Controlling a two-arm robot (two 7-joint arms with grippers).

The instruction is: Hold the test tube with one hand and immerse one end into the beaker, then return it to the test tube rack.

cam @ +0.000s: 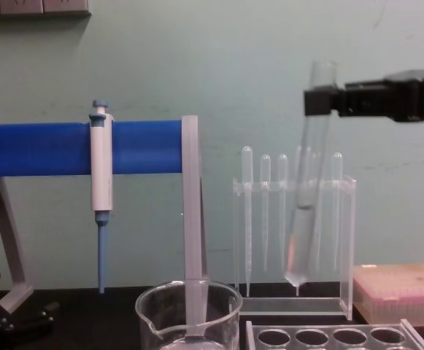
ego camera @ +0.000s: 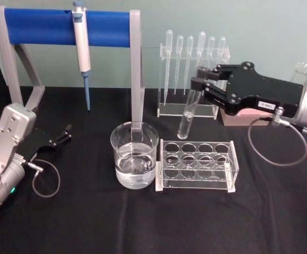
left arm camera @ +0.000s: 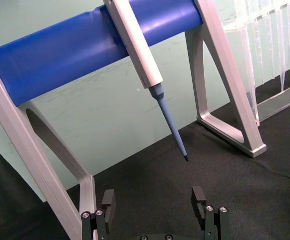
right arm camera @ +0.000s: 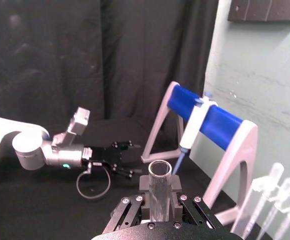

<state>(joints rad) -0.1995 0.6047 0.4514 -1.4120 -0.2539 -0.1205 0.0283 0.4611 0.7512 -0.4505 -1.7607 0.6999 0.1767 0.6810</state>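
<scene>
My right gripper [ego camera: 197,79] is shut on the upper end of the test tube [ego camera: 185,119], which hangs nearly upright in the air behind the clear rack, a little liquid at its rounded bottom. In the chest view the test tube [cam: 306,197] hangs in front of the pipette stand, with the right gripper [cam: 321,101] near its rim. The right wrist view looks down on the tube's open rim [right arm camera: 159,172] between the fingers of the right gripper [right arm camera: 159,200]. The beaker [ego camera: 134,143], partly filled with water, stands left of the tube, lower down. My left gripper [ego camera: 63,135] rests open at the far left.
A clear rack with round holes [ego camera: 197,164] sits right of the beaker. Behind it is a stand of plastic pipettes [ego camera: 193,58]. A blue-barred frame [ego camera: 63,26] with a hanging white-and-blue pipette [ego camera: 82,53] stands at the back left. A pink box [cam: 401,290] lies at the right.
</scene>
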